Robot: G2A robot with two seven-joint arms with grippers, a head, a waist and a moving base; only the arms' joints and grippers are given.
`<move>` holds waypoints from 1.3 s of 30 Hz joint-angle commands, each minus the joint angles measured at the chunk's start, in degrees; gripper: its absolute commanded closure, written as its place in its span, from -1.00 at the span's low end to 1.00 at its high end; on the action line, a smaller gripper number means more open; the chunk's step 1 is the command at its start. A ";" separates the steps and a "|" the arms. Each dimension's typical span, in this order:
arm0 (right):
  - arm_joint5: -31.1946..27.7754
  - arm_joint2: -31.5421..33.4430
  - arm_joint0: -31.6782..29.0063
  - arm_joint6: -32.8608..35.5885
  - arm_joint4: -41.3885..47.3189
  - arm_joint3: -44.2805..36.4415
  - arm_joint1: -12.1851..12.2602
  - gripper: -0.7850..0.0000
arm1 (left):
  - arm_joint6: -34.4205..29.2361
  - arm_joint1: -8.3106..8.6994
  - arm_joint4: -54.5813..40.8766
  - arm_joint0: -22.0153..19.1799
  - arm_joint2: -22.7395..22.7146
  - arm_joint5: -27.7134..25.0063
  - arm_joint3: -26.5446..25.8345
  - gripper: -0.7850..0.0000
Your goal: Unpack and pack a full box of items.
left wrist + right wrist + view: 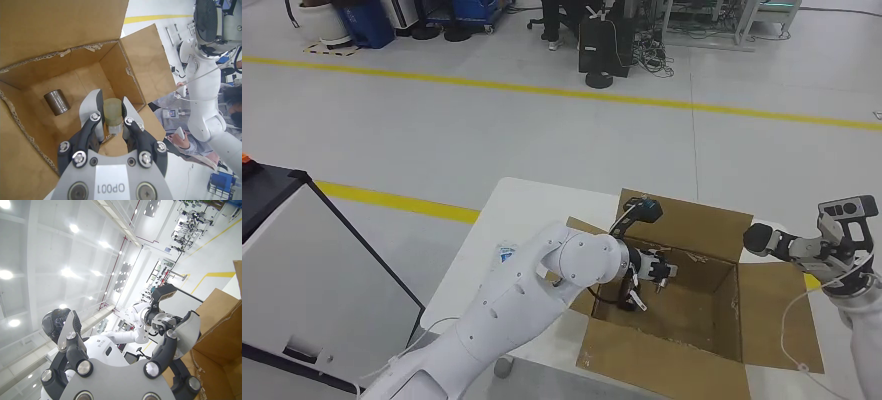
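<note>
An open cardboard box (682,214) stands on the white table (522,215). My left gripper (652,272) is above its opening. In the left wrist view its fingers (98,106) press both sides of a pale, translucent cylinder (112,110) with a metal end, so the left gripper (111,103) is shut on it. A dark metal cylinder (57,102) lies on its side on the box floor (85,79), apart from the gripper. My right gripper (757,239) hovers over the box's right flap; the right gripper (130,323) is open wide and holds nothing.
The box flaps (777,310) spread outward on all sides. A small white and blue item (504,252) lies on the table left of the box. A white cabinet with a dark rim (302,270) stands left of the table.
</note>
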 commanded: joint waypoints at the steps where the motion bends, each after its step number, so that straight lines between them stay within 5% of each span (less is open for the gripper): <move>1: 0.00 0.00 0.00 0.00 0.00 0.00 0.00 -1.00 | 0.00 0.00 0.00 0.00 0.00 0.00 0.00 1.00; 9: 0.00 0.00 0.00 0.00 0.00 0.00 0.00 -1.00 | 1.50 -1.03 -2.48 -0.22 2.87 -1.44 3.22 1.00; 24: 0.00 0.00 0.00 0.00 0.00 0.00 0.00 -1.00 | 8.57 -9.61 -8.64 -11.70 14.37 5.68 25.36 1.00; 39: 0.00 0.00 0.00 0.00 0.00 0.00 0.00 -1.00 | 13.85 -16.48 -10.12 -13.34 19.78 5.96 39.64 1.00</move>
